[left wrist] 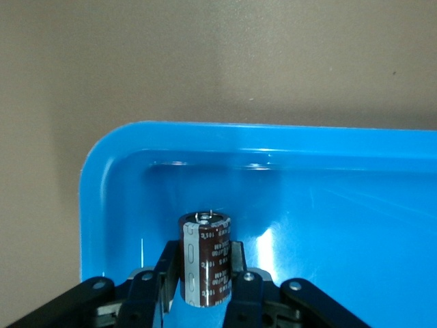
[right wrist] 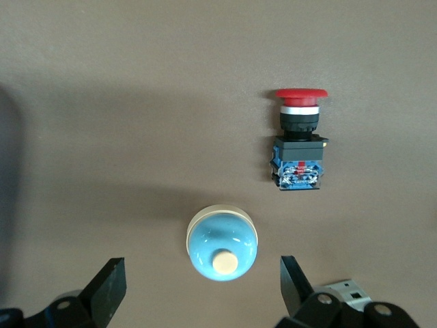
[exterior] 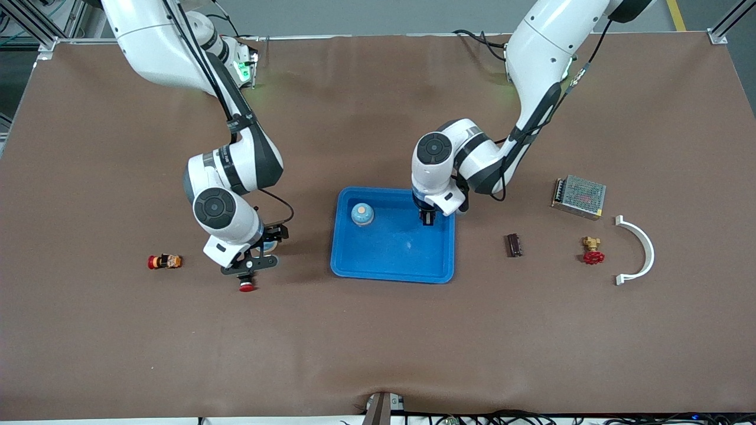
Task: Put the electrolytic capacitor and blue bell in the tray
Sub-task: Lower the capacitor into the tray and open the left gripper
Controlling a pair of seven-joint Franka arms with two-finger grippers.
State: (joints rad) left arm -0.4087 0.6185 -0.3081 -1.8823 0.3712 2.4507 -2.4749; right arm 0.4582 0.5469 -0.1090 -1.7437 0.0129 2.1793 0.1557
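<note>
Electrolytic capacitor (left wrist: pixel 205 260), a brown cylinder with a pale printed stripe, is held on its side between the fingers (left wrist: pixel 235 263) of the left gripper (exterior: pixel 426 221), which are clenched on its body. It hangs over the inside of the tray (exterior: pixel 390 260), near the corner toward the left arm's base; whether it touches the tray floor I cannot tell.

A blue bell (exterior: pixel 362 214) with a cream button on top already sits in the tray, beside the capacitor and toward the right arm's end.

The right gripper (right wrist: pixel 205 273) hovers over a second blue bell (right wrist: pixel 223 242) that rests on the bench outside the tray, its fingers (right wrist: pixel 109 283) released and spread wide on either side without touching it. A red push button (right wrist: pixel 300 137) lies on its side near that bell.

Toward the left arm's end of the bench lie a small dark block (exterior: pixel 514 245), a brass valve (exterior: pixel 592 252) with a red handle, a metal mesh box (exterior: pixel 579 196) and a white curved bracket (exterior: pixel 641 248). A small orange and red part (exterior: pixel 165 261) lies toward the right arm's end.
</note>
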